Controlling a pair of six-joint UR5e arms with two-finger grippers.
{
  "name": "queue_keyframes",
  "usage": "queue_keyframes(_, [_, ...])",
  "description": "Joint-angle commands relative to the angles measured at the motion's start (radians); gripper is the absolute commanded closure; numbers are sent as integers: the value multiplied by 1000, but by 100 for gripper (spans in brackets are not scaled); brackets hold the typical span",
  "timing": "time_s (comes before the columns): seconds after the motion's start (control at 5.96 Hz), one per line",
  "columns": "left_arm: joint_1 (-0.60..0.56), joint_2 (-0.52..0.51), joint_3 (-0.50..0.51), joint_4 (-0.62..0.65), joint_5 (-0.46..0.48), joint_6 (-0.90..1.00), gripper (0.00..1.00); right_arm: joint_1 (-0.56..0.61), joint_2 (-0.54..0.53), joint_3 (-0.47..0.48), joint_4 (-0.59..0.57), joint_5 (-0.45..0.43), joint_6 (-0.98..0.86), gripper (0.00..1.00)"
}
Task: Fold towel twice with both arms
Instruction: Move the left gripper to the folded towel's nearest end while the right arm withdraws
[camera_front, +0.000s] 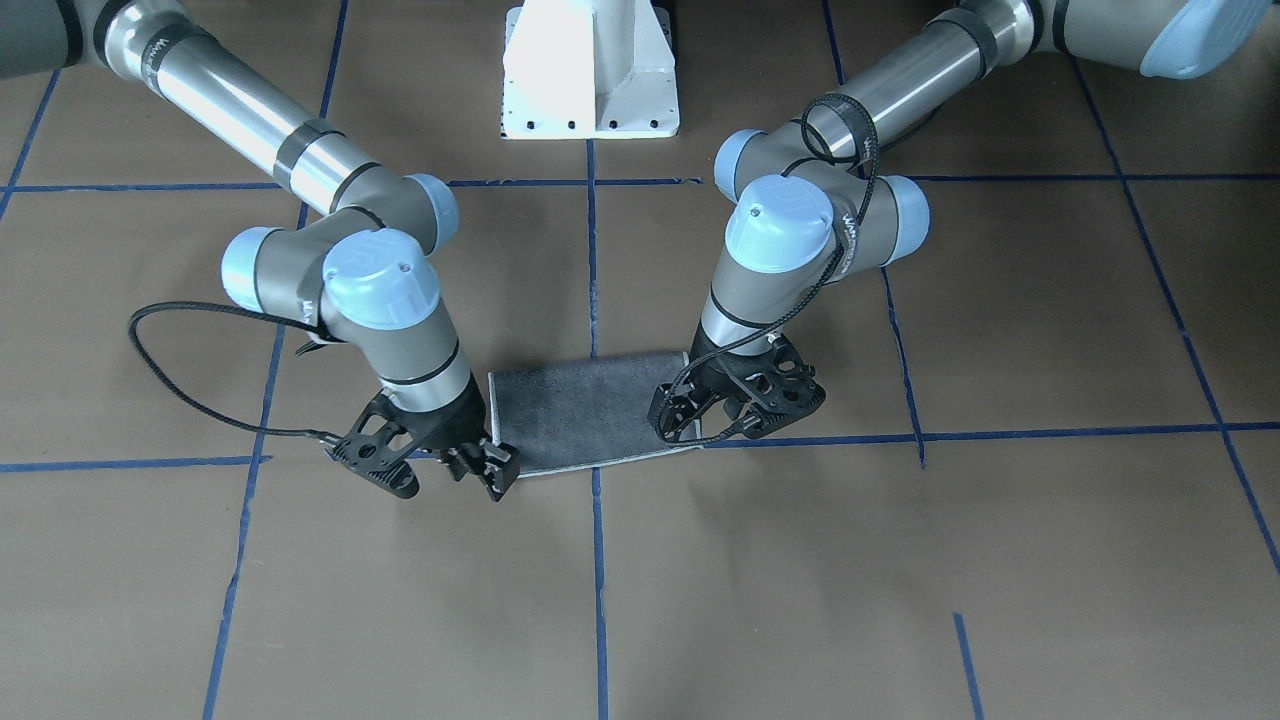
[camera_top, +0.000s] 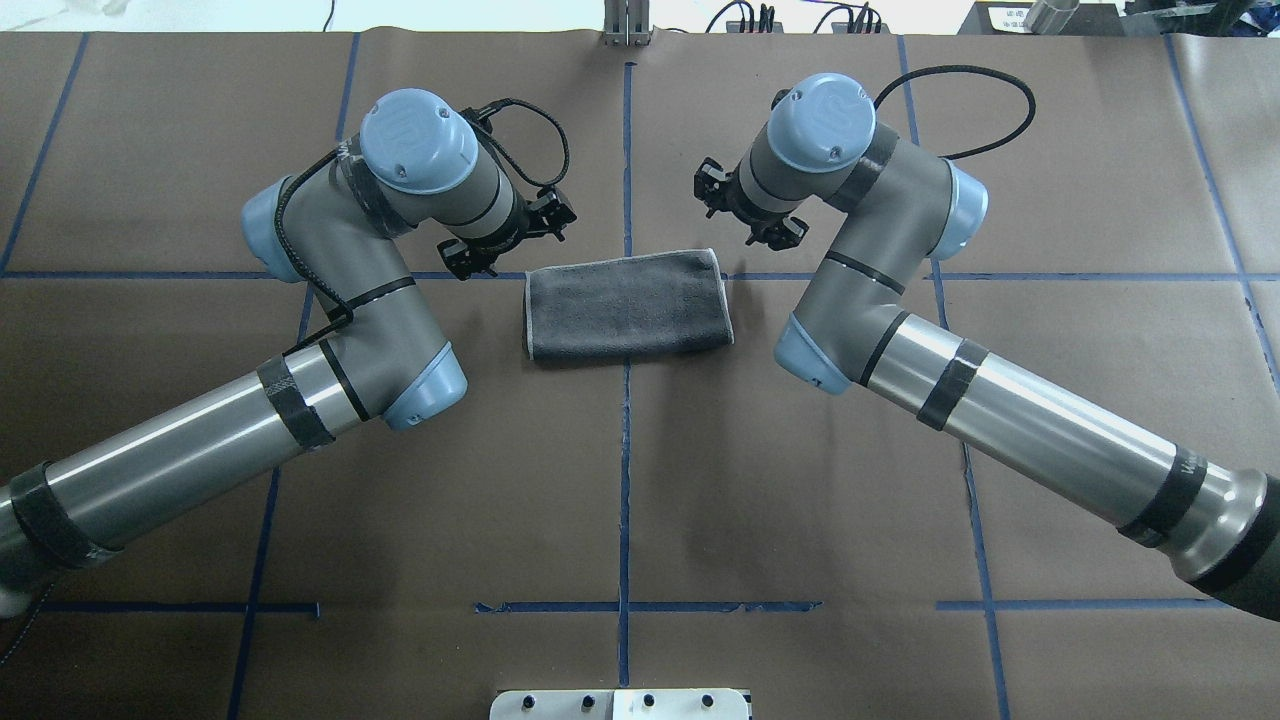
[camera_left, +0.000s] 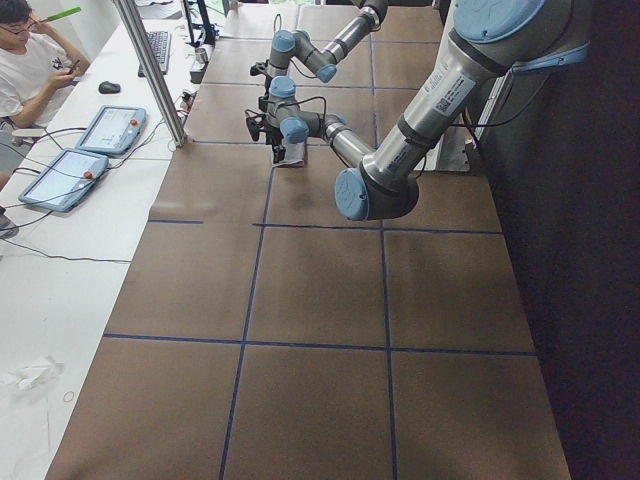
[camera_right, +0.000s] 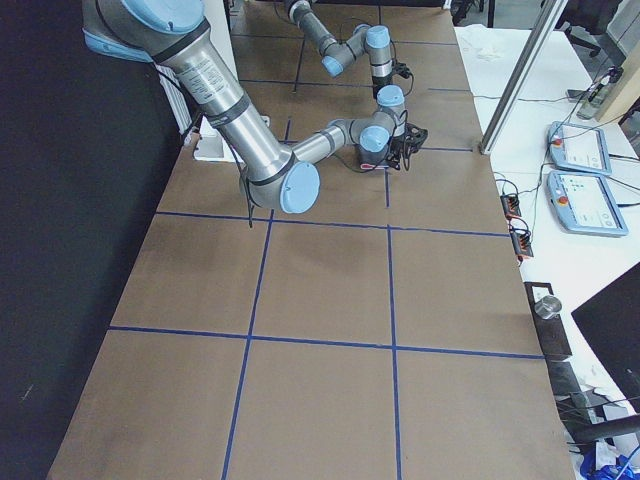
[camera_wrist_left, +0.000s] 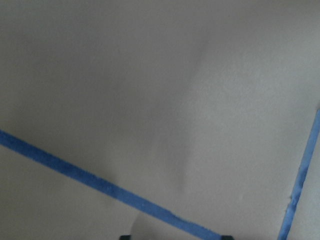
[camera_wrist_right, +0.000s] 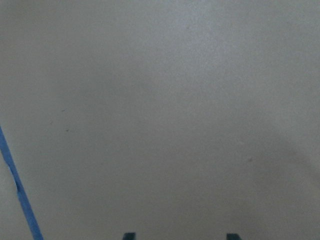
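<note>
Left pincer (camera_front: 740, 405) and right pincer (camera_front: 432, 468): in the wrist views the jaws are seen spread wide with nothing held, and only bare tabletop (camera_top: 640, 480) is framed. Both are placed near the end corners of the towel (camera_top: 625, 315). The towel is laid flat between them as a grey rectangle. One fold is judged done; the second is not yet made.

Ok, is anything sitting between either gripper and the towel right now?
Nothing visible. The towel lies folded, grey face up, on the brown table. The left gripper and right gripper hang open at the corners of its edge farthest from the robot, with nothing between.
</note>
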Motion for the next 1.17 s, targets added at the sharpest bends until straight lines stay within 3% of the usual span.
queue_keyframes(0.0, [-18,2,-1,-7,-45,13,0,58,-1,5,0,98,-65,0])
queue_keyframes(0.34, [46,16,-64,4,-104,-156,0,162,-59,87,-46,247,-125,0])
queue_keyframes(0.67, [85,10,-91,106,-86,-321,3,193,-81,204,-306,261,-362,0])
queue_keyframes(1.01, [146,16,-107,169,-22,-325,6,222,-130,253,-331,263,-418,0])
